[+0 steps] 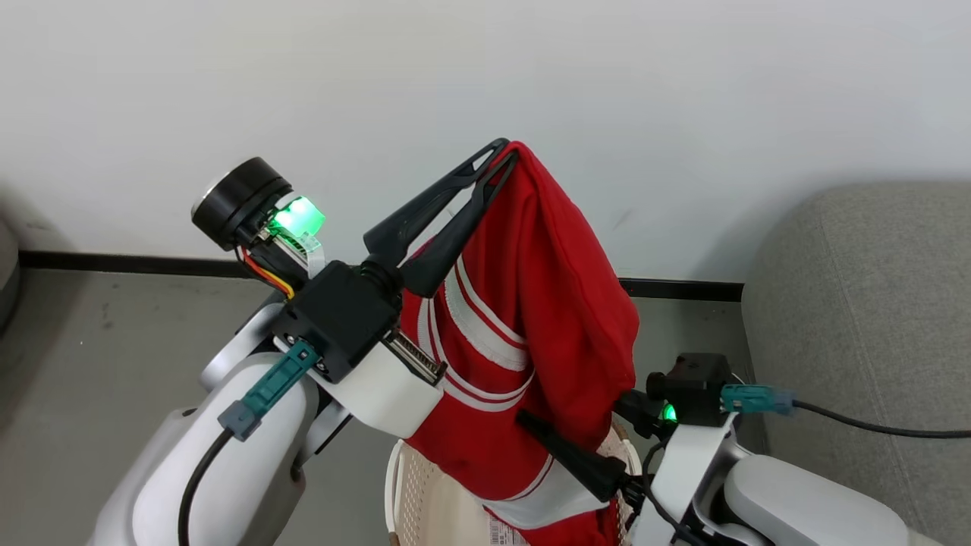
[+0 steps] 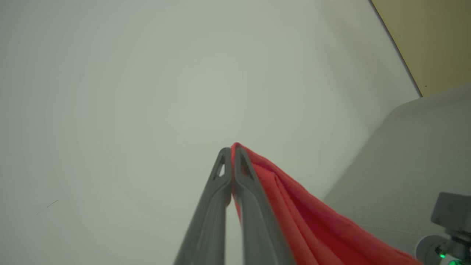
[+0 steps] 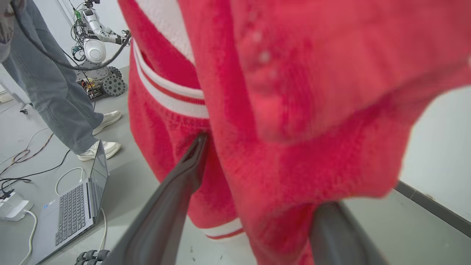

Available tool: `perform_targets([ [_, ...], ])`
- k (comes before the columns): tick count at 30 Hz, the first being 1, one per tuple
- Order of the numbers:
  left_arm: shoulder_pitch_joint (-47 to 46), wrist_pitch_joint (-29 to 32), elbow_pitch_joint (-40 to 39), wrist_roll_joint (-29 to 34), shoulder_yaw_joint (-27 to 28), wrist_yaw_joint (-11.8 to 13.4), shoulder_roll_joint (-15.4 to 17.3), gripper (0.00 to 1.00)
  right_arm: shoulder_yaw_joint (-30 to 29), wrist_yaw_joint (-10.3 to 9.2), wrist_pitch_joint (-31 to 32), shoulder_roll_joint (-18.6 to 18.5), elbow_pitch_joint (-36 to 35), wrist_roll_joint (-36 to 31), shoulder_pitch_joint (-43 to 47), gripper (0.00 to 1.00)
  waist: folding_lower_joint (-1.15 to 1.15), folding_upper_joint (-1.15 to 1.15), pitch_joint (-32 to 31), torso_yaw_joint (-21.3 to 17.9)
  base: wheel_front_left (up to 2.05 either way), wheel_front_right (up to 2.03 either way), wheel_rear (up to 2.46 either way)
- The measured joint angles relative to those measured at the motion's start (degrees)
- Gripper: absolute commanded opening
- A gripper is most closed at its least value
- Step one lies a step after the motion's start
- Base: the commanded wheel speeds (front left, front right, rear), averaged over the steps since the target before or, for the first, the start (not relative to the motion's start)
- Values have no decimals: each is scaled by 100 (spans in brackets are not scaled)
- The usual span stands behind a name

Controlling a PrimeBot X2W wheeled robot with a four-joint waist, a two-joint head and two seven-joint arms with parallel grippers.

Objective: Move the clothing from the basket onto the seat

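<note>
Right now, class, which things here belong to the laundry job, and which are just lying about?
Job: clothing, basket, sofa, left gripper shut on the clothing, right gripper open around it.
Lying about: laptop, floor cables, another robot.

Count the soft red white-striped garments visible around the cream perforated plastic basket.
1: a soft red white-striped garment hangs from the left gripper, its lower end at the perforated basket; more may be hidden beneath.
</note>
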Motion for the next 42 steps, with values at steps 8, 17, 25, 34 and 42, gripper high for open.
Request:
perform_targets([
  [8,16,123,62,-257,-90,-1,-158,0,344,0,0,137,108,-116,-377,0,0,0,44,89,0,0,0],
  [17,375,171,598,-534,122,60,-142,0,85,0,1,-222,-167,-359,-273,0,0,0,69,10,0,0,0],
  [25,801,141,1194,-895,360,185,-178,18,-810,0,0,-524,-420,-454,217,0,0,0,61,-166,0,0,0],
  [34,1188,-37,1562,-1382,335,171,-466,100,-1561,0,0,-552,-608,-566,613,0,0,0,30,-430,0,0,0],
  [42,1506,-212,1759,-1592,236,151,-517,100,-2247,0,0,-563,-664,-711,857,0,0,0,-13,-723,0,0,0],
])
